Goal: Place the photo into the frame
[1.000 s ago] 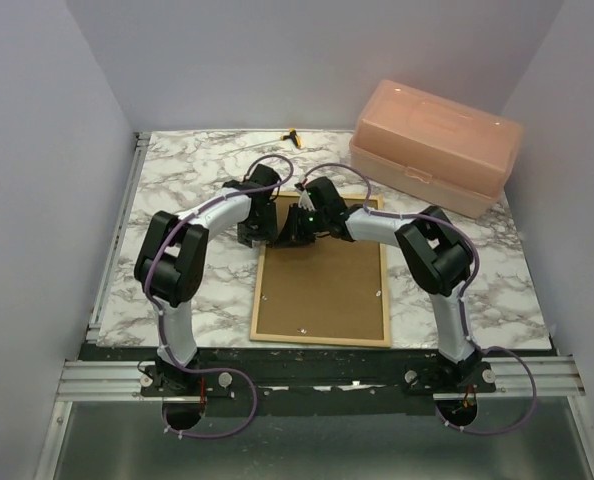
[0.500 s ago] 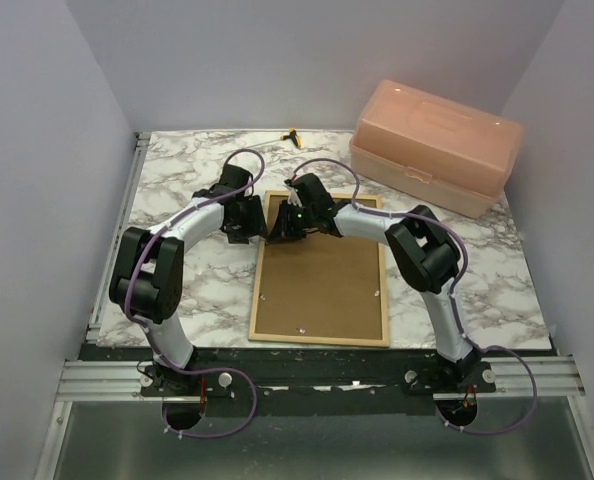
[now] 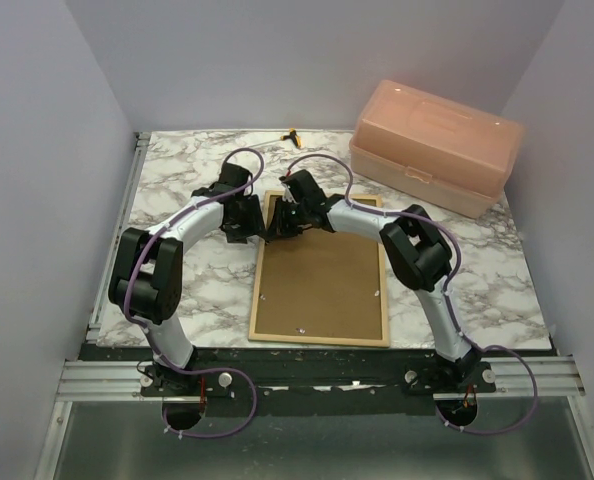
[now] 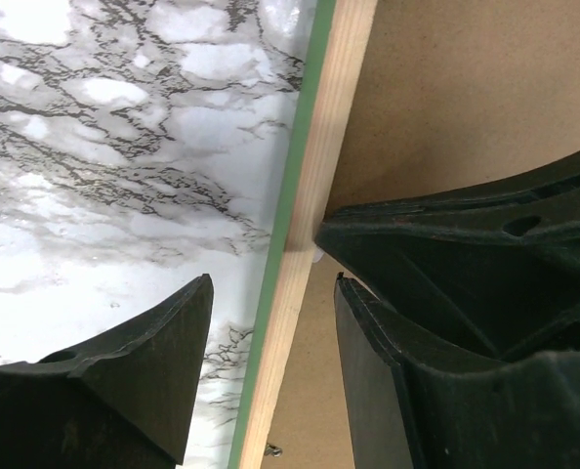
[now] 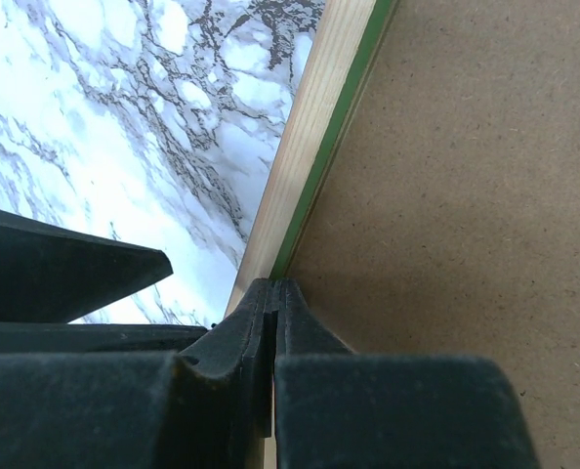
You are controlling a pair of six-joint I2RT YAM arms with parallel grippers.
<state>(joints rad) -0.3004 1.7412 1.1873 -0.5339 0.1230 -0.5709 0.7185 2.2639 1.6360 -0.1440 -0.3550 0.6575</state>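
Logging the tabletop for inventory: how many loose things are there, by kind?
Picture frame: 1
Brown backing panel: 1
Peach lidded box: 1
Small yellow item: 1
Total: 4

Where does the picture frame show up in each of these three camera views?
Top view: the frame lies flat, centre.
Left wrist: its rail crosses the middle diagonally.
Right wrist: its rail slants down from top centre.
Shared landmark: the brown board beside the rail.

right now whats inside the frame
A brown backing panel fills the frame, which lies bare-wood side up on the marble table. Whether the photo sits beneath cannot be seen, since the panel covers it.
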